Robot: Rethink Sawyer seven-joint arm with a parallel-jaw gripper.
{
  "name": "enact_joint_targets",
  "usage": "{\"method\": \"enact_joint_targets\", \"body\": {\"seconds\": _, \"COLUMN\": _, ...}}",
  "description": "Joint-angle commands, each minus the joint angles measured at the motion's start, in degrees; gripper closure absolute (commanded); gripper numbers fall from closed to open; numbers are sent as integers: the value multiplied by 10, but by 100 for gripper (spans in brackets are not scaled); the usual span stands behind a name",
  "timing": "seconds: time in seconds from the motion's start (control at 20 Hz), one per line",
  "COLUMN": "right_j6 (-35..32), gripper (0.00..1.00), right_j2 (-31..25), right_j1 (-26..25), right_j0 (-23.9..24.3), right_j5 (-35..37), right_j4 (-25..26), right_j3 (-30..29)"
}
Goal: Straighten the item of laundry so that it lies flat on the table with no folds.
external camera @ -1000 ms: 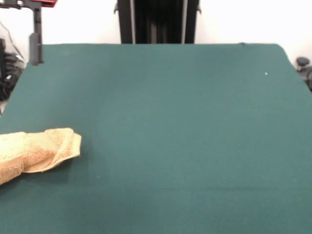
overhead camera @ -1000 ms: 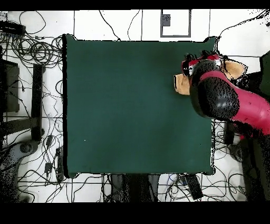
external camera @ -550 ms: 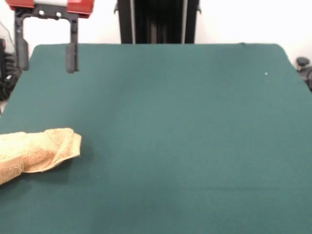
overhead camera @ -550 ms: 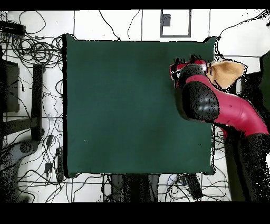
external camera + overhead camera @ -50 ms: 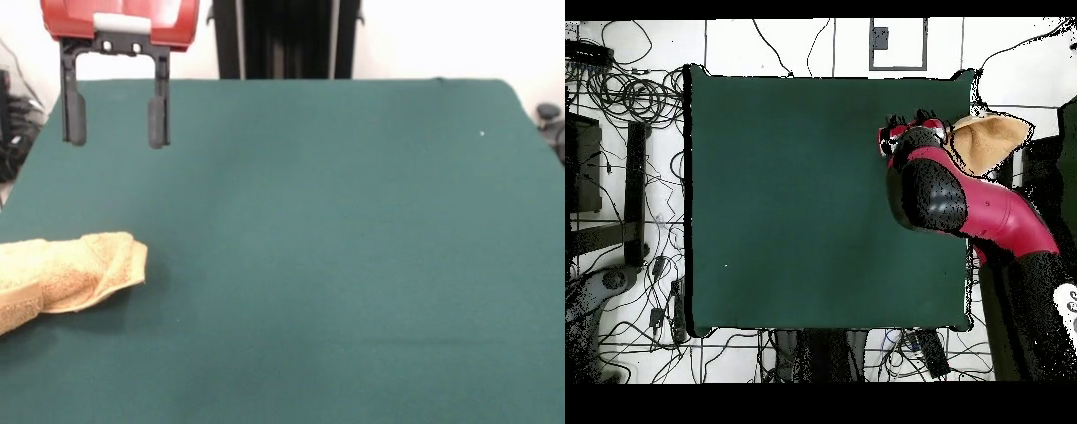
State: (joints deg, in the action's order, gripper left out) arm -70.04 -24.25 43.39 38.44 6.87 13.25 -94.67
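1. The claw (image 5: 114,132) hangs released above the counter (image 5: 335,230), its two dark fingers (image 5: 158,122) parted and nothing between them; it touches neither cloth nor felt.
2. In the overhead view the claw (image 5: 901,133) sits at the end of the red and black arm (image 5: 965,205), just inside the counter's (image 5: 805,200) edge.
3. The towel (image 5: 62,276) lies rumpled, well below the claw in the front view, bunched into a thick roll with one corner folded over.
4. Overhead, the towel (image 5: 990,140) straddles the counter's edge, part of it hanging past.
5. It looks light, soft and limp; terry should grip the felt, so dragging may bunch it.
6. The best hold is probably the folded corner nearest the counter's middle, pinched and drawn inward to unroll.
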Motion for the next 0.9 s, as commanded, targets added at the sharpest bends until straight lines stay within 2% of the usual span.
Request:
{"method": "enact_joint_targets", "body": {"seconds": 0.05, "right_j6": -155, "gripper": 0, "right_j2": 13, "right_j1": -69, "right_j0": -27, "right_j5": -30, "right_j4": -22, "right_j3": -67}}
{"method": "enact_joint_targets", "body": {"seconds": 0.65, "right_j6": -148, "gripper": 0, "right_j2": 54, "right_j1": -107, "right_j0": -64, "right_j5": -54, "right_j4": -27, "right_j3": -32}}
{"method": "enact_joint_targets", "body": {"seconds": 0.9, "right_j6": -141, "gripper": 0, "right_j2": 88, "right_j1": -120, "right_j0": -91, "right_j5": -49, "right_j4": -29, "right_j3": -8}}
